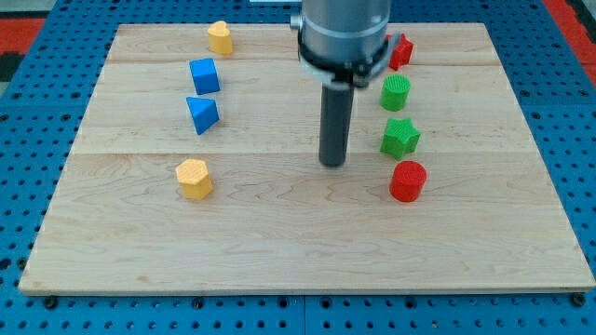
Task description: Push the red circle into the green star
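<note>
Sitting left of red circle [407, 180] & green star [399, 137], my tip [333, 164] touches neither; no pincer here, so state n/a. Circle's just below star, nearly touching.

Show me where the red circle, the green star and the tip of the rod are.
red circle [408, 180], camera view, middle of its top face
green star [399, 137], camera view, centre of its top
my tip [333, 164], camera view, very end of the rod, left of both blocks
</note>
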Robot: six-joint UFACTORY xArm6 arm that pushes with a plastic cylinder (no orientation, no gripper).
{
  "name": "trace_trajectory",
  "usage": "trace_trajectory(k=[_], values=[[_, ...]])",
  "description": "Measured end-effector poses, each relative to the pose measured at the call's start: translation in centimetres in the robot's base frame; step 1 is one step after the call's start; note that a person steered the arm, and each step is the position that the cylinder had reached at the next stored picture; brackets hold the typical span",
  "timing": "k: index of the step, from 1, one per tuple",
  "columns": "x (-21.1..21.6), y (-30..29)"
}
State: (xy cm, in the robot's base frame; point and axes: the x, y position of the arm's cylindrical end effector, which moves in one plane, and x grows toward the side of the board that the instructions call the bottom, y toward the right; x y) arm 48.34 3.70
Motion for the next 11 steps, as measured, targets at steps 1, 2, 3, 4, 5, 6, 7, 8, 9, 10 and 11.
trace_trajectory(k=[1,2,3,4,5,6,7,8,9,10,11], values=[[5.2,1.5],[5.5,6.4],[4.7,8.3],[4.4,8.9],[1.0,8.9],[-0.7,9.6],[-0.6,9.6],[-2.9,9.5],[-6.5,9.4],[-9.2,9.4],[-9.1,9.6]])
